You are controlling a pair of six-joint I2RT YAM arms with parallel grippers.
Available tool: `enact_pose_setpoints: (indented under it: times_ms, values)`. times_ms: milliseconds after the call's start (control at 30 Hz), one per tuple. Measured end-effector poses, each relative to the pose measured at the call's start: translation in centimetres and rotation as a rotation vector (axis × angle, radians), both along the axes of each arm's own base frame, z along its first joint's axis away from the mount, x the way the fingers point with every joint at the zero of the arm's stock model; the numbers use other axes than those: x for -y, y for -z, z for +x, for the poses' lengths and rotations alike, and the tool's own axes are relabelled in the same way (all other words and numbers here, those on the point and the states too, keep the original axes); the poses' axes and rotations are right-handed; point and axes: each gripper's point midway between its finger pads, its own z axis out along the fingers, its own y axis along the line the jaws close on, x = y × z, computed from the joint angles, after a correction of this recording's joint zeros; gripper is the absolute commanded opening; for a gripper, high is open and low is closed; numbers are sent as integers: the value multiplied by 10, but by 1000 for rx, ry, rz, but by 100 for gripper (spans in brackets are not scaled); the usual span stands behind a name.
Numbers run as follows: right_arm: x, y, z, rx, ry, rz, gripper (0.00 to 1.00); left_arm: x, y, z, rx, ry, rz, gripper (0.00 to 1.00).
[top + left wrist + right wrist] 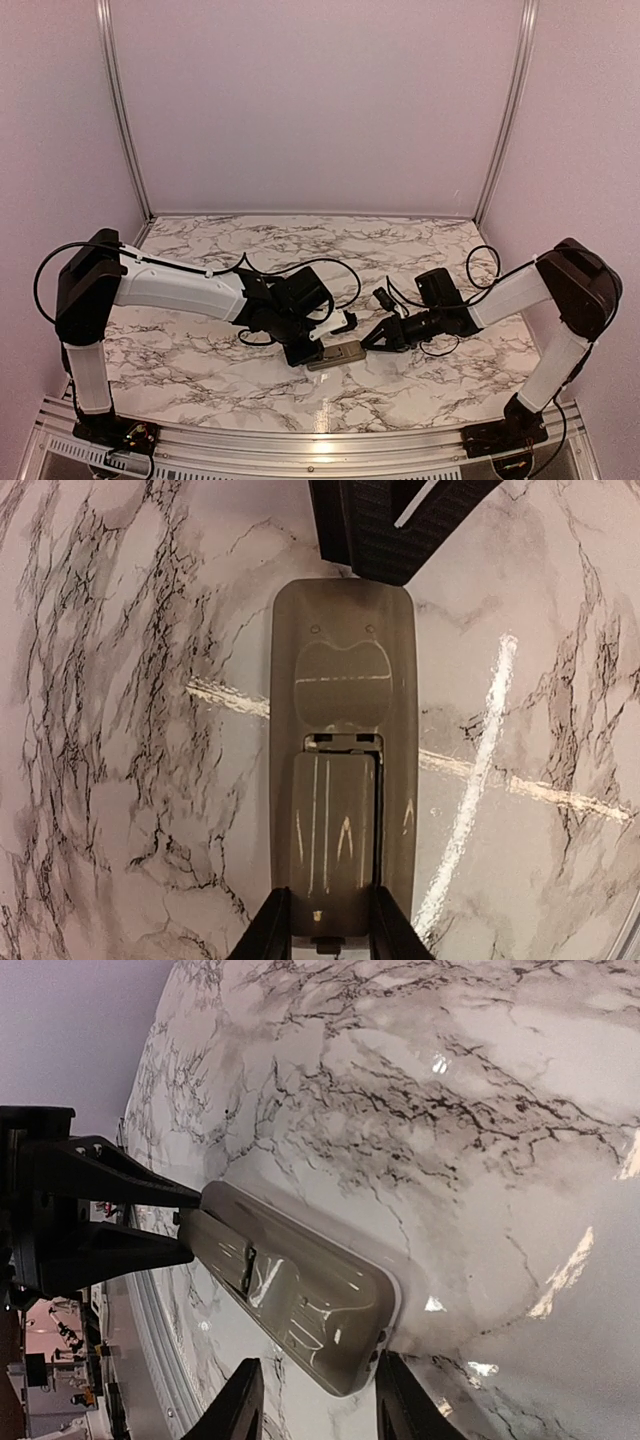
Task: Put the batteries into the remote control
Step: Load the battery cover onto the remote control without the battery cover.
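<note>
The remote control (338, 354) lies back-up on the marble table between both arms, tan-grey, with its battery cover (330, 820) sitting slightly slid toward the near end. My left gripper (332, 935) is shut on the sides of that cover at the remote's end. At the opposite end, my right gripper (318, 1400) straddles the rounded tip of the remote (310, 1300) with its jaws open, a gap showing beside the left finger. In the top view the left gripper (312, 352) and the right gripper (375, 340) face each other across the remote. The batteries are out of view.
Black cables (300, 268) loop over the table behind the left arm, and another loop (482, 262) hangs by the right arm. An aluminium rail (300, 440) runs along the near edge. Walls close off the back and sides.
</note>
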Motion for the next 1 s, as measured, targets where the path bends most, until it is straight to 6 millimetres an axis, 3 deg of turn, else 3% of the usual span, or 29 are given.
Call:
enact_pose_setpoints:
  times_ms: [433, 1000]
  values:
    - [-2, 1, 3, -2, 1, 6, 38, 7, -7, -1, -43, -8, -21, 27]
    - [-4, 1, 4, 2, -3, 15, 37, 6, 4, 3, -80, -43, -1, 26]
